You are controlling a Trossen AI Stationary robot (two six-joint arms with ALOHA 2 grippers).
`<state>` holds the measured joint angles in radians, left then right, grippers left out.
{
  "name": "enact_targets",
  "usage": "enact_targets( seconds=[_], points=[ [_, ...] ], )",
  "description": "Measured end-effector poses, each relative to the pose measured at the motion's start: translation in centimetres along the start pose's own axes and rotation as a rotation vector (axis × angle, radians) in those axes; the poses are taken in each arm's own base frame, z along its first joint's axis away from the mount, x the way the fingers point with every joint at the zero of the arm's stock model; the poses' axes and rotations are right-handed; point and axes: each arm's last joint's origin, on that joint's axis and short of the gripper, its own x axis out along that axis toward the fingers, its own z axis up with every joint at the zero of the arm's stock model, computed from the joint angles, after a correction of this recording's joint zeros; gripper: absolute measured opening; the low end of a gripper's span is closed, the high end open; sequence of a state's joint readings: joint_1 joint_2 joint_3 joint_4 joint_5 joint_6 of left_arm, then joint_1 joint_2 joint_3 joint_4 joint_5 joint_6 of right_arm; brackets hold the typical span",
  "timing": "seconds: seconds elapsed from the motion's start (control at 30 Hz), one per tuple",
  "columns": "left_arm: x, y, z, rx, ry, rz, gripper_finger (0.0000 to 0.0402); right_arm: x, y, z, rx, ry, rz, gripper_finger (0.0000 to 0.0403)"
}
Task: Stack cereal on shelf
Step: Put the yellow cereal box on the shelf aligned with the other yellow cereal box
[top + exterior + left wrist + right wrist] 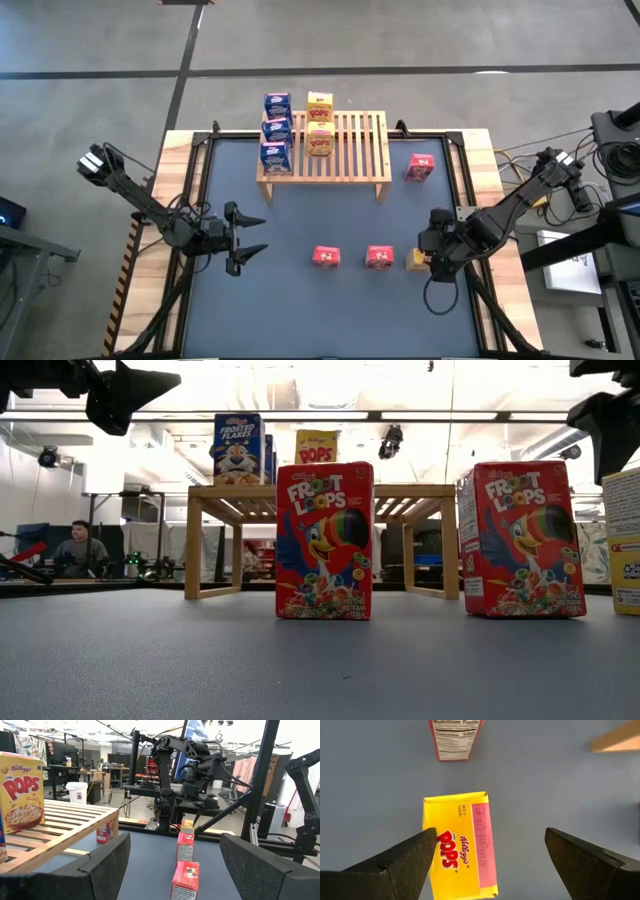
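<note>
The wooden slatted shelf (345,150) stands at the table's far side. Three blue boxes (276,130) and two yellow boxes (320,122) stand on it. Two red boxes (326,257) (379,257) stand upright on the mat near the front, and a third (421,167) stands right of the shelf. A yellow box (457,845) stands on the mat right of the red pair. My right gripper (490,834) is open, pointing down, above this box and clear of it in the low view (605,420). My left gripper (245,238) is open and empty at the table's left.
The shelf's right half (365,140) shows bare slats. Dark blue mat (300,215) lies between the shelf and the front boxes. A black frame (465,170) edges the mat. A person (78,550) sits in the room behind the table.
</note>
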<state>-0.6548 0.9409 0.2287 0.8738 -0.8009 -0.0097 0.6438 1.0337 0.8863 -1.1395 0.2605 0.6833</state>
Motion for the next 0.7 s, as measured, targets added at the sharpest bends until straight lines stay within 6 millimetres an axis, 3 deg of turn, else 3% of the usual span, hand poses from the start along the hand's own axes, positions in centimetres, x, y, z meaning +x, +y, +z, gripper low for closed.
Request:
enact_targets(
  seconds=[0.2,0.7],
  points=[
    [0.0,0.0,0.0,0.000,0.000,0.000,0.0292,0.5,0.3,0.0,-0.020,-0.009,0.037,0.0365],
    [0.0,0.0,-0.1,0.005,0.005,0.001,0.0292,-0.5,-0.5,-0.4,-0.004,-0.067,0.071,0.0365]
  ],
)
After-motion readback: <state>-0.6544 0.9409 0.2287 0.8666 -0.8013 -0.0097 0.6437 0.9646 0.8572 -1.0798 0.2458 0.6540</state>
